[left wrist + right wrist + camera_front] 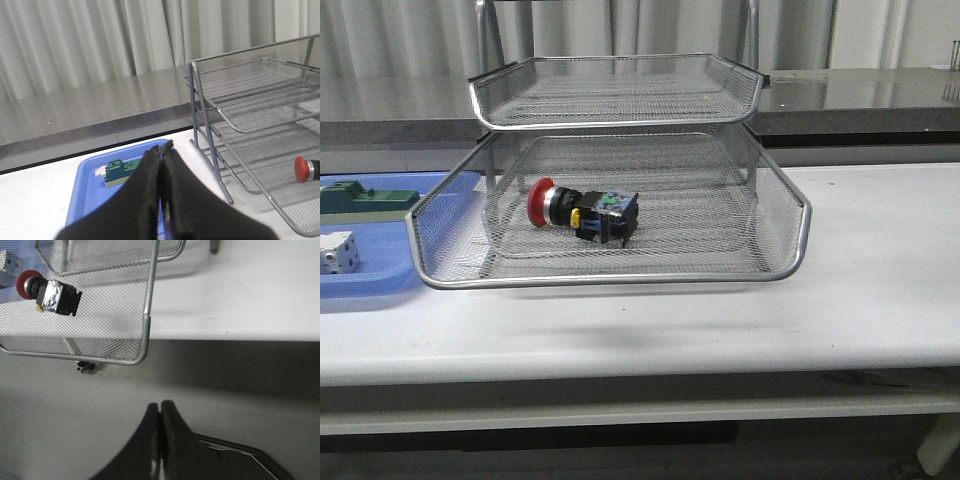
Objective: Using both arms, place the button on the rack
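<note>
a: grey curtains hang at the back, and a white table [880, 260] sits in front of them. where is the button [582, 210]?

b: it lies on its side in the pulled-out tray of the rack [620, 270], red head at one end, black body at the other. nothing is holding it.

a: so is the job done?

b: i think the main part is done, since the button is already on the rack. the tray sticks out past the shelf above it, so maybe it has to be pushed back in. i can't be sure of that.

a: what about the left gripper [161, 155]?

b: its two black fingers are pressed together with nothing between them. the button is off to one side of the tips, well apart, and a blue tray [85, 190] with a green block [119, 171] is just past them.

a: and the right gripper [160, 412]?

b: closed too, and empty. the button is far ahead of its tips and off to one side. both grippers are well apart from the rack.

a: anything else?

b: a white block [338, 250] sits on the blue tray too.
</note>
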`<state>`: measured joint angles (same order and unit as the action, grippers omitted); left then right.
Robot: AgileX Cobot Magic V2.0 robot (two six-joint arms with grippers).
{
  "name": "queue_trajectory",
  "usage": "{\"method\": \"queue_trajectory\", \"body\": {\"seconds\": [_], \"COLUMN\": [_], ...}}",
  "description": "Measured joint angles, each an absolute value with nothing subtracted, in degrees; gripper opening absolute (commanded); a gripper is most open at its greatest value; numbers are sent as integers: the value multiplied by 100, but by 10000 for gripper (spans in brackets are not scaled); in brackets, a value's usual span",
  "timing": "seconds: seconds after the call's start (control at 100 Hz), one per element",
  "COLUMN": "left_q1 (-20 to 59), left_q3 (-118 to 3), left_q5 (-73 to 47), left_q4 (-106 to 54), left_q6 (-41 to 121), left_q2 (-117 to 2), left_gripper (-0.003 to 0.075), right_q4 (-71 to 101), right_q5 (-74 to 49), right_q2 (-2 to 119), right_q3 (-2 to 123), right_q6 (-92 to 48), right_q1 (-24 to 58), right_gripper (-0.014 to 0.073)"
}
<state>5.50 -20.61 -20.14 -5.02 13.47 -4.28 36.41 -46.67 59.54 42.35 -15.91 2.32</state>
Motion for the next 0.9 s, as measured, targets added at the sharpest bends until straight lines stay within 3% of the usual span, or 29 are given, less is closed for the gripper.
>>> {"method": "queue_trajectory", "body": {"seconds": [0.46,0.9], "left_q1": [550,550], "left_q3": [-2061,-2061], "left_q5": [-2014,-2014], "left_q4": [-502,-502], "left_q6": [1347,1347], "left_q2": [-428,-428], "left_gripper": [-21,-21], "right_q4": [4308,5069], "right_q5": [-3699,-2324], "right_q2": [7415,8606], "right_q3": [4235,4239], "right_q6": [-1629,-1651], "right_q1": [2184,3521], "right_gripper": [-60,-60]}}
